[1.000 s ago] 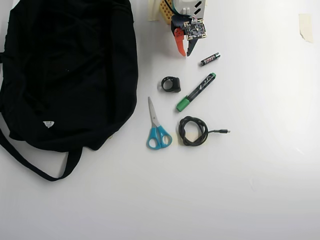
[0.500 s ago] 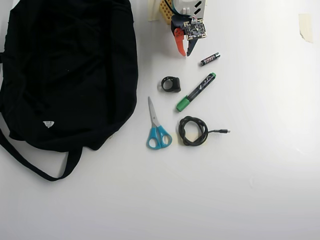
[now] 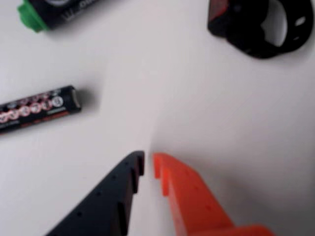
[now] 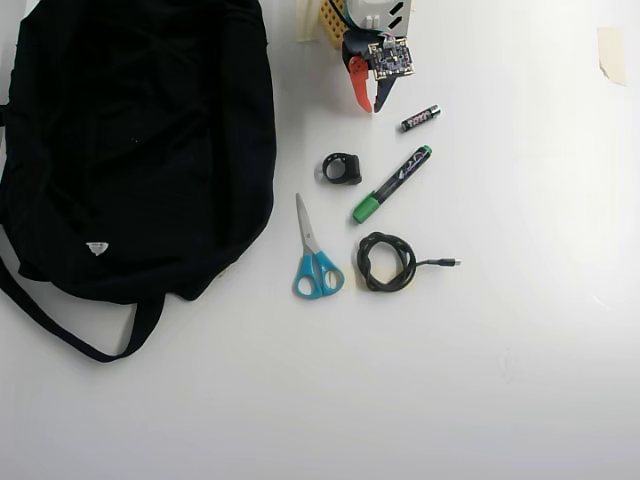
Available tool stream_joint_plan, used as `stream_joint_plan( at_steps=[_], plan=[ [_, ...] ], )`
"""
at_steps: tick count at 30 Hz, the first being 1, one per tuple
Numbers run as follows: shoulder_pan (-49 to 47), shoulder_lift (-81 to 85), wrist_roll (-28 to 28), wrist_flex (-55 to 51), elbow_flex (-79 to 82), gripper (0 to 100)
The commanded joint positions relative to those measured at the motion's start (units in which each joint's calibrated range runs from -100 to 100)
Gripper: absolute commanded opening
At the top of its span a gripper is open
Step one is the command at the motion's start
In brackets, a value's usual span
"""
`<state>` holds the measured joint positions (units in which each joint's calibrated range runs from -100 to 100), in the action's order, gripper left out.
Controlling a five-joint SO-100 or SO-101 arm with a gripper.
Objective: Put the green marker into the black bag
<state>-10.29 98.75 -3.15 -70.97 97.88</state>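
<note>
Green marker point(image 4: 391, 184) untouched; claw point(image 4: 370, 107) (tips nearly together, empty) hovering apart.

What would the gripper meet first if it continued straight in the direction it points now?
Probably bare table. In the overhead view the gripper, fingers nearly closed, points into the gap between the black ring-shaped part and the green marker. Depth is unclear, so it might graze either.

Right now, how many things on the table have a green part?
1: the green marker, lying between the black ring and the battery, above the coiled cable. The bag's inside is hidden.
</note>
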Motion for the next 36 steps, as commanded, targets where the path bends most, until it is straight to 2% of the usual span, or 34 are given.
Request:
stream_joint_plan(
  at_steps=[1, 3, 14, 27, 32, 36],
  plan=[
    [-0.3, 0.7, -0.2, -0.1, 1.4, 3],
    [-0.3, 0.7, -0.2, 1.1, 1.4, 3],
    [-0.4, -5.6, -0.1, 21.8, -1.2, 3],
    [-3.8, -20.3, 0.0, 38.2, -17.8, 3],
    [-3.6, -29.0, 5.7, 40.7, -26.3, 3],
    [-3.1, -35.6, 6.2, 42.2, -32.1, 3]
  ],
)
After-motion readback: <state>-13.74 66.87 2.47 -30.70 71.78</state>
